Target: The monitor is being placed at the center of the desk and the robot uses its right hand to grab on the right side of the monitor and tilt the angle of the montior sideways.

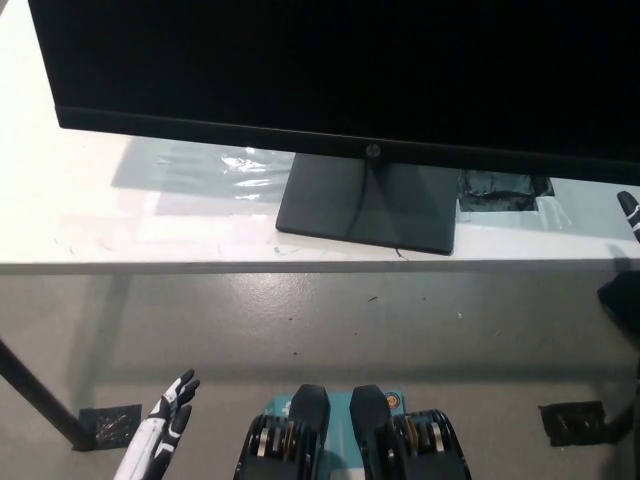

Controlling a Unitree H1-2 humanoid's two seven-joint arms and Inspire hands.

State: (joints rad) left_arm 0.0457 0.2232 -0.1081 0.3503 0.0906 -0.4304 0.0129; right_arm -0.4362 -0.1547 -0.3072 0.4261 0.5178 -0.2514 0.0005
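A single view from the robot's head, looking steeply down and forward. The near edge of the white desk (pixel 60 200) crosses the middle, the monitor (pixel 340 70) fills the top at close range, and grey floor (pixel 300 320) lies below

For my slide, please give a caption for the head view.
Large black flat monitor on white desk; black right hand enters at right, white left hand rests low.

A patch of clear film (pixel 215 165) lies on the white tabletop at ten o'clock, a crumpled black piece (pixel 503 190) at two o'clock, while black tape squares sit on the grey floor (pixel 330 325) at seven (pixel 108 425) and five o'clock (pixel 573 422).
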